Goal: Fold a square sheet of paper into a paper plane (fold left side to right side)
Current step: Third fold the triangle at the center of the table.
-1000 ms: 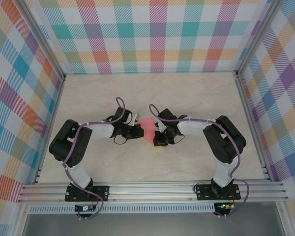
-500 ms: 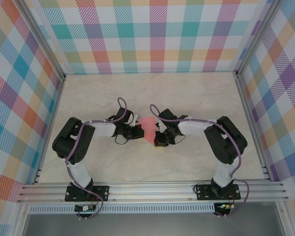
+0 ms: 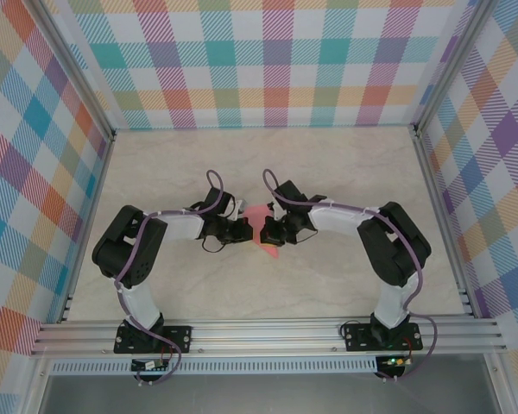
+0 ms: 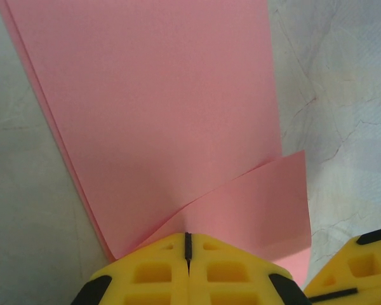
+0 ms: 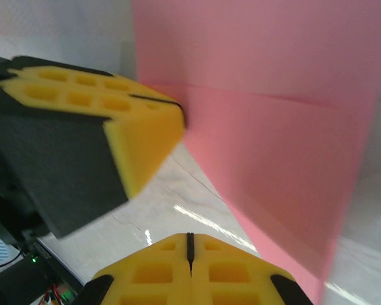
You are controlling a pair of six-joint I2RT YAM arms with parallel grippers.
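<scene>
Centrally, left tool (image 4: 187,244) and right tool (image 5: 190,244) (2) flank 1 sheet (image 4: 159,108).

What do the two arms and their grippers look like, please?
Both the left arm and right arm have bulky black joints, white link covers and black base plates. A purple cable runs along each. The left gripper and right gripper have yellow fingers with moulded square pockets and black corner pieces.

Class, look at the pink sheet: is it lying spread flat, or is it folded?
Folded. The pink sheet shows doubled edges along its left side, a corner flap lifting off it, and a crease running across it.
</scene>
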